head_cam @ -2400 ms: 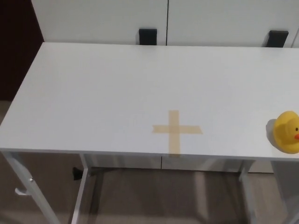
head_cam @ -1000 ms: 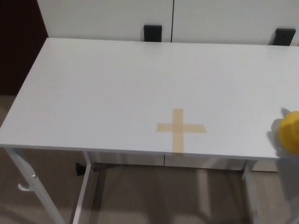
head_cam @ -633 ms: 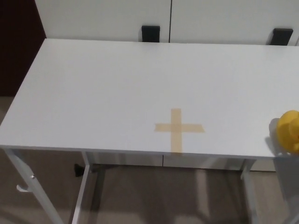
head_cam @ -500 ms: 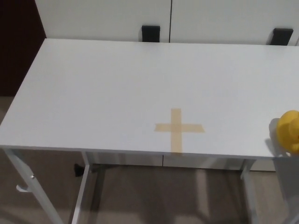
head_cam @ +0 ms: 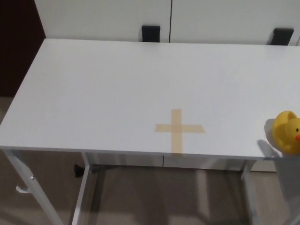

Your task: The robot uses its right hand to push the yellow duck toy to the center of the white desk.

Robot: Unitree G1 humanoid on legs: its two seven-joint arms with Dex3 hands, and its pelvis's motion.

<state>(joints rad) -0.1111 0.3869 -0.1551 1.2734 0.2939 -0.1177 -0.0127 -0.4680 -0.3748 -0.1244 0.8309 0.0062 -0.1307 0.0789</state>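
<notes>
Neither hand shows; the yellow duck toy (head_cam: 287, 132) sits untouched at the white desk's (head_cam: 117, 89) right edge.

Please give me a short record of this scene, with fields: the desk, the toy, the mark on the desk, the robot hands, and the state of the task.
desk: white desk, seen from above, top bare except for the toy and the mark
toy: yellow duck toy, upright, near the desk's front edge at the picture's right border, partly cut off
mark: tan tape cross near the front edge, left of the duck and apart from it
left robot hand: not in view
right robot hand: not in view
behind desk: white panels with two black fittings
task state: duck not yet at the cross
</notes>
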